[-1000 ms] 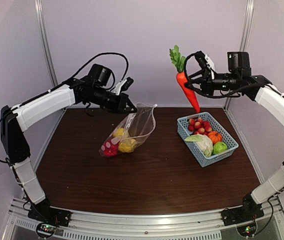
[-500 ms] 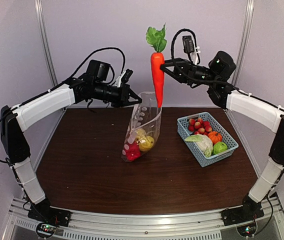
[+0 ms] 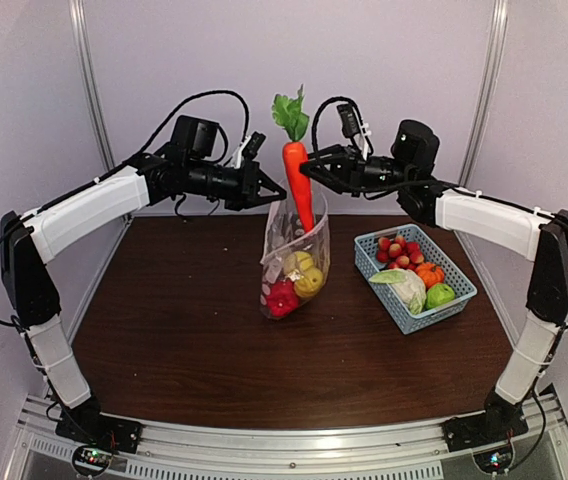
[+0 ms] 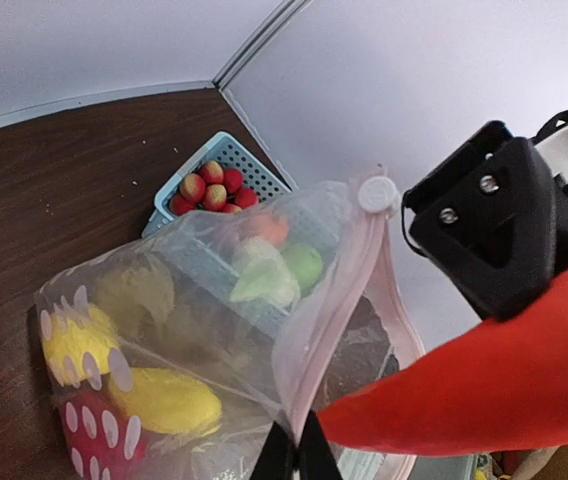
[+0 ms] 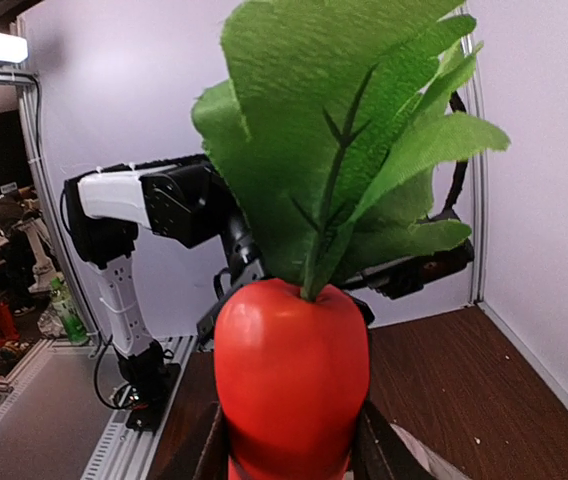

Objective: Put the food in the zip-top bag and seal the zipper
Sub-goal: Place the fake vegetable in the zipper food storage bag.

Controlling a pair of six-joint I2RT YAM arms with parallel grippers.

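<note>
Hanging from the left tool [image 3: 267,197], the zip-top bag [image 3: 297,252] stands tall near the middle of the desk [image 3: 164,340], its bottom seemingly resting on the wood. The left wrist view shows that tool's tips pressed together on one edge of the bag's mouth, with the zipper [image 4: 336,300] running up from them to its white slider [image 4: 374,193]. Yellow fruits [image 3: 302,272] and a red pepper [image 3: 282,298] sit low in the bag.

The right tool [image 3: 306,168] is clamped on a carrot [image 3: 298,190] just below its leaves. The carrot is tilted, point downward, and its tip lies at the mouth of the bag, right beside the zipper. Whether it is already past the rim cannot be told.

Broad bare wood lies in front of the bag and to its left. To its right, across a narrow gap, the blue basket [image 3: 461,290] sits near the desk's right edge with a cabbage [image 3: 402,285], a green fruit [image 3: 441,294], a pumpkin [image 3: 428,272] and apples [image 3: 399,248].

Half a second ago the carrot stood upright and higher; it is now lower and leaning. A second ago it hung above the basket's back corner, while the bag slumped further left.
</note>
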